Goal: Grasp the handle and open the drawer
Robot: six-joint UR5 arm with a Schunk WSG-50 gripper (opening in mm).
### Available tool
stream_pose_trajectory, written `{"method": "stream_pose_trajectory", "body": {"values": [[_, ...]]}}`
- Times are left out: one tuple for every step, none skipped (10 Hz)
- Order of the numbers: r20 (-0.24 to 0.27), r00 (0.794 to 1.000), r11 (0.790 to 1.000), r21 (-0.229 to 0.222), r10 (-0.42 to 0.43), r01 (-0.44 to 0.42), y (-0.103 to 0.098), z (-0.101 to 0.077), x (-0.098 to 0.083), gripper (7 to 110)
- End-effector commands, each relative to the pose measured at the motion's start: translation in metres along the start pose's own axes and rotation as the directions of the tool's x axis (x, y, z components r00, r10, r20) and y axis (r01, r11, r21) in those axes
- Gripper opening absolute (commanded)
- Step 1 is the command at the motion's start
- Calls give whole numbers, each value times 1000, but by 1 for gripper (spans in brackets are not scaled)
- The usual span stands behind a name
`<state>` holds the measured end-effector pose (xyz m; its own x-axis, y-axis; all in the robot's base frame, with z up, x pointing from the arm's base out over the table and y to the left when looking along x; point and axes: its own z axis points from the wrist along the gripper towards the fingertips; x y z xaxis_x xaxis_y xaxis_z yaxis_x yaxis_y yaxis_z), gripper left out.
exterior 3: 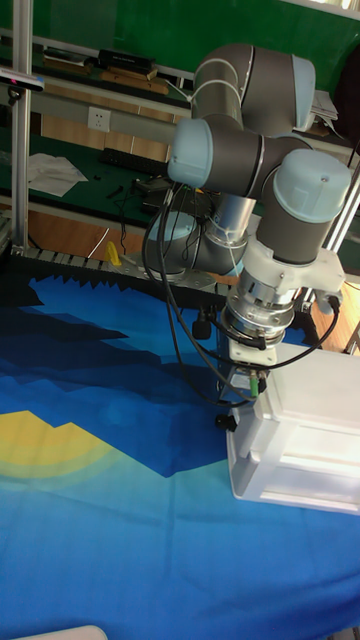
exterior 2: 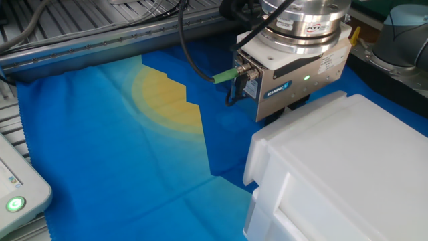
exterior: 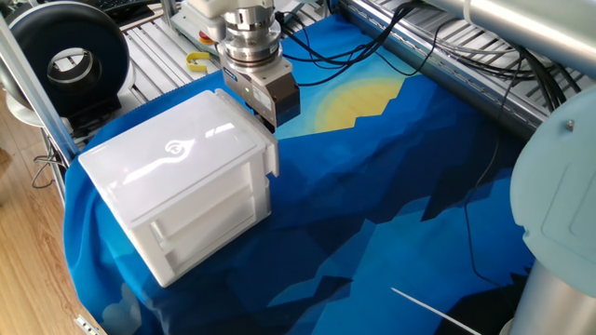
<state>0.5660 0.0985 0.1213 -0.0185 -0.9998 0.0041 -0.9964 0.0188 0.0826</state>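
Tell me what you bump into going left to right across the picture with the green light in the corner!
Green light on a white box, yellow sun patch on the blue cloth, green cable plug, gripper body, white cabinet.

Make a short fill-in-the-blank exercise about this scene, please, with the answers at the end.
1. The white cabinet stands on a mostly ____ cloth.
2. The lid of the cabinet carries a ____ logo.
3. The hand is at the cabinet's ____ edge, next to the cloth's yellow patch.
4. A ____ plug sticks out of the hand's side.

Answers: blue; swirl; top; green
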Motion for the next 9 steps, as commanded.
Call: {"method": "stream_pose_trajectory", "body": {"values": [[11,1000,1000,-4,1,-1,-1,-1,1,7],[10,1000,1000,-6,0,0,-1,-2,2,7],[10,1000,1000,-7,0,0,-1,-2,3,7],[10,1000,1000,-7,0,0,-2,-2,4,7],[13,1000,1000,-7,0,1,-2,-2,5,7],[16,1000,1000,-7,-4,4,-3,-1,6,7],[16,1000,1000,-7,-4,4,-3,0,7,7],[16,1000,1000,-7,-4,4,-4,1,9,7],[10,1000,1000,-7,-6,6,-4,2,12,7]]}}
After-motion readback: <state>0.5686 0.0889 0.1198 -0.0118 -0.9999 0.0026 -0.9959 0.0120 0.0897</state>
